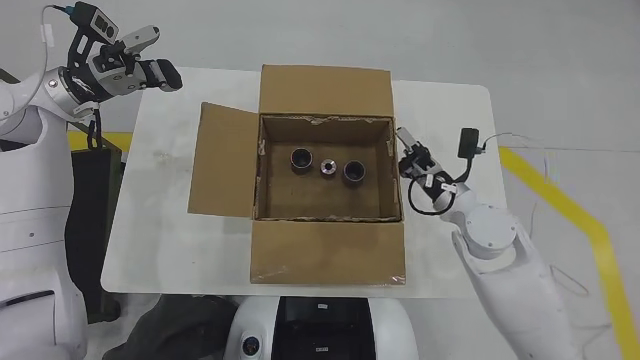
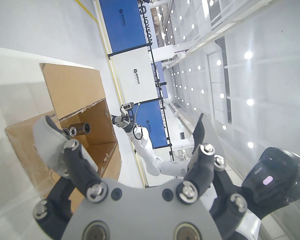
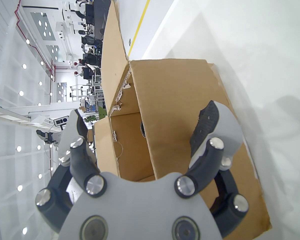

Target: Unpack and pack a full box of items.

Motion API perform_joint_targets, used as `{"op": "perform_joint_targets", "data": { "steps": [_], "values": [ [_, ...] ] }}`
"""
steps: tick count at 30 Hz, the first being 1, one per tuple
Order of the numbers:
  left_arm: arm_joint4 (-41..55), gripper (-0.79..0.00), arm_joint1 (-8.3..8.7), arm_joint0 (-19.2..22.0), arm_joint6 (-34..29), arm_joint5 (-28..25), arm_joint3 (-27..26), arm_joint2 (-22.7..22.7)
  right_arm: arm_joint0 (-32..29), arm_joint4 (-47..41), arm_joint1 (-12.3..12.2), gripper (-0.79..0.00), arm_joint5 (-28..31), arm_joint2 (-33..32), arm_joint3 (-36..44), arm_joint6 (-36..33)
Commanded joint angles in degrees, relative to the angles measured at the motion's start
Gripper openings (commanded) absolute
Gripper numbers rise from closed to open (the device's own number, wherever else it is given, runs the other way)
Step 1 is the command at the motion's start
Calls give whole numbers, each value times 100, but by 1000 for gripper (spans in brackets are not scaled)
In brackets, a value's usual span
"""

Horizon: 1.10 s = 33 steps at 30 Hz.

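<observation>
An open cardboard box [image 1: 258, 165] stands mid-table with its flaps spread out. On its floor lie three short metal cylinders: a dark one [image 1: 300, 160], a small silvery one [image 1: 327, 168] and another dark one [image 1: 354, 171]. My left gripper [image 1: 170, 73] hangs open and empty above the table's far left corner, well away from the box [image 2: 75, 86]; its view catches a cylinder [image 2: 80, 129] inside. My right gripper [image 1: 408, 150] is open at the box's right wall. In its own view the right gripper [image 3: 143, 108] straddles that wall [image 3: 175, 101] without touching it.
The white table [image 1: 160, 220] has bare room left of the box's left flap [image 1: 225, 175] and a strip on the right. The near flap [image 1: 328, 250] reaches almost to the front edge. A dark case [image 1: 95, 195] stands on the floor by the table's left side.
</observation>
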State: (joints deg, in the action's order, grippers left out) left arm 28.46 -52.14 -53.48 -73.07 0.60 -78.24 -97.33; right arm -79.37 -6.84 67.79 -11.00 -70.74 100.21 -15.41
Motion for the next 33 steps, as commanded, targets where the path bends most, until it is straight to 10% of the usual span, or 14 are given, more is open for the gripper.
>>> {"op": "perform_joint_targets", "data": {
  "steps": [1, 21, 33],
  "values": [
    [0, 0, 0, 0, 0, 0, 0, 0, 31, 31, 15, 0, -21, 79, 5, 15],
    [0, 0, 0, 0, 0, 0, 0, 0, -245, 805, 7, 0, -270, -70, 981, 230],
    [0, 0, 0, 0, 0, 0, 0, 0, 270, 1971, -26, 0, -1220, 538, 2008, -1050]
  ]
}}
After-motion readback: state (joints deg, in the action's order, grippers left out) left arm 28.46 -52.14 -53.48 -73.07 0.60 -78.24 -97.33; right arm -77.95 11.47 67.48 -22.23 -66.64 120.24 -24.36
